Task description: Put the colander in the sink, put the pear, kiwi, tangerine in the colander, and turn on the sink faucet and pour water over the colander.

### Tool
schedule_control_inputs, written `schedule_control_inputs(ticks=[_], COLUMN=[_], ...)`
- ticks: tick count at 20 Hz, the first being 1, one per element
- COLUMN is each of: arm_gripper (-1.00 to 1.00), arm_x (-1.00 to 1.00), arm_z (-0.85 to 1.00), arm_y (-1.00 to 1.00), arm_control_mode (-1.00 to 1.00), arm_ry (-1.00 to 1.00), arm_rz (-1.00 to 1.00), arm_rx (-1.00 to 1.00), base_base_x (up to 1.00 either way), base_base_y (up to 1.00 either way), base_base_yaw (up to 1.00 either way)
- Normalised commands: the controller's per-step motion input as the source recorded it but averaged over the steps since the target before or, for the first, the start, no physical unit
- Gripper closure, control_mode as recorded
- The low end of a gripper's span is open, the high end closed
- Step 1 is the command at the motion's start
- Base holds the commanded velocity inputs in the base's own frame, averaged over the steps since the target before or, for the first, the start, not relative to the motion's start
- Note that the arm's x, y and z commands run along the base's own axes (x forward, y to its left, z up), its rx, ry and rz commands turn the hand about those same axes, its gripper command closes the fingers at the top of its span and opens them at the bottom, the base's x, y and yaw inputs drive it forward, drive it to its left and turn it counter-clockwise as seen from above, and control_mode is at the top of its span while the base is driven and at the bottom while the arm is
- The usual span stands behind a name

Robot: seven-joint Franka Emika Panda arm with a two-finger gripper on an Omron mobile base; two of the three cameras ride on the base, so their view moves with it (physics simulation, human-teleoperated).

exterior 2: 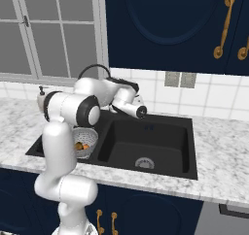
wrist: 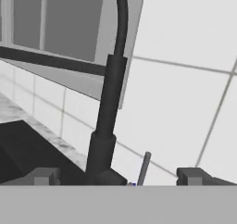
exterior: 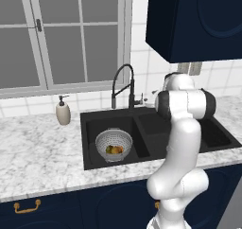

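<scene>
Marble counter [exterior: 38,157] across mid-frame, window [exterior: 66,34] upper left, navy cabinets [exterior 2: 165,20] above. Colander [exterior: 114,144] holding fruit, centre, left basin of black sink [exterior: 90,143]. Close up: faucet [wrist: 109,107] stem, thin lever [wrist: 144,168]; gripper [wrist: 121,176] spread wide, holding nothing.

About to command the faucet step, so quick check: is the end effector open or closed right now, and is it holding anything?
End effector: open, holding nothing; its fingertips stand wide apart at the base of the sink faucet.
</scene>
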Motion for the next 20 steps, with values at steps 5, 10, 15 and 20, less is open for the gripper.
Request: schedule_control_inputs(ticks=[5,10,15,20], arm_gripper=[-1.0,-1.0,-1.0,-1.0], arm_x=[0.51,0.52,0.55,0.51], arm_z=[-0.27,-0.26,-0.22,-0.1], arm_y=[0.0,0.01,0.02,0.02], arm_control_mode=[-1.0,-1.0,-1.0,-1.0], arm_ry=[0.0,0.0,0.0,0.0], arm_rz=[0.0,0.0,0.0,0.0], arm_rx=[0.02,0.01,0.02,0.01], base_base_x=[0.0,0.0,0.0,0.0], base_base_y=[0.0,0.0,0.0,0.0], base_base_yaw=[0.0,0.0,0.0,0.0])
